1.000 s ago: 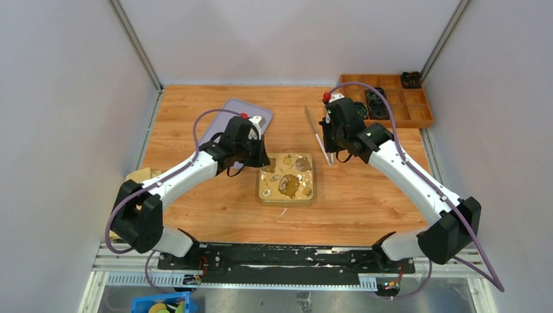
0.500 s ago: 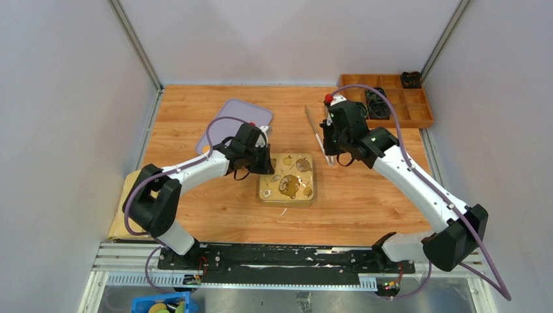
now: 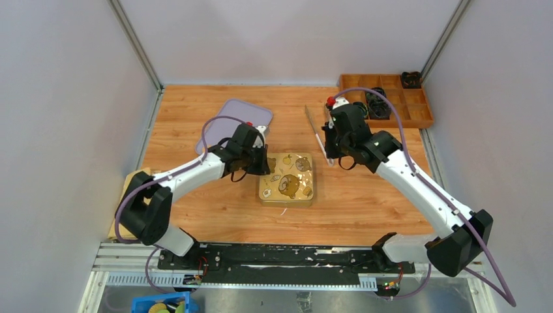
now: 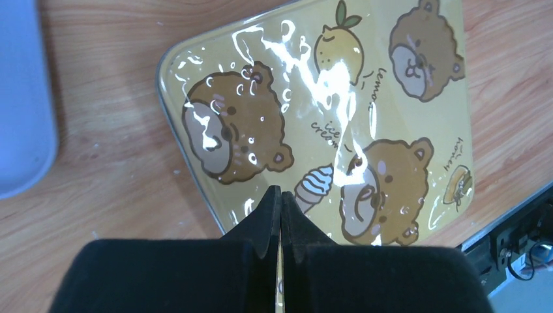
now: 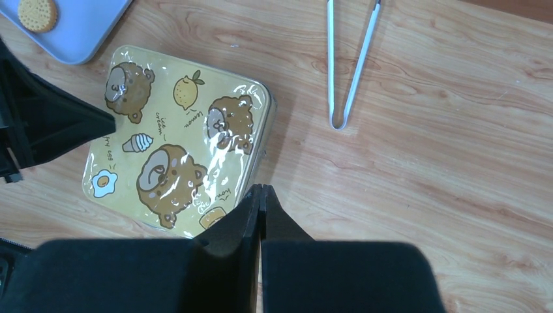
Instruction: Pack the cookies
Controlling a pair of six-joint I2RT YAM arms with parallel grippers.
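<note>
The square yellow tin [image 3: 287, 178] with bear pictures lies lid-on at the table's middle; it also shows in the left wrist view [image 4: 319, 124] and the right wrist view [image 5: 179, 137]. One round orange-yellow cookie [image 5: 38, 13] lies on the lavender tray [image 5: 85, 26]; other cookies are hidden. My left gripper [image 3: 262, 164] is shut and empty, its tips [image 4: 280, 192] over the tin's left edge. My right gripper [image 3: 330, 145] is shut and empty, its tips [image 5: 261, 189] above the tin's right edge.
Metal tongs [image 3: 318, 135] lie on the wood right of the tin, below my right gripper. The lavender tray [image 3: 229, 120] sits behind my left arm. A wooden compartment box [image 3: 391, 98] with black items stands at the back right. Walls close in on three sides.
My left gripper has lowered a little at the tin's left edge, and its elbow has shifted slightly. My right arm has drifted slightly right. The tin has not moved.
</note>
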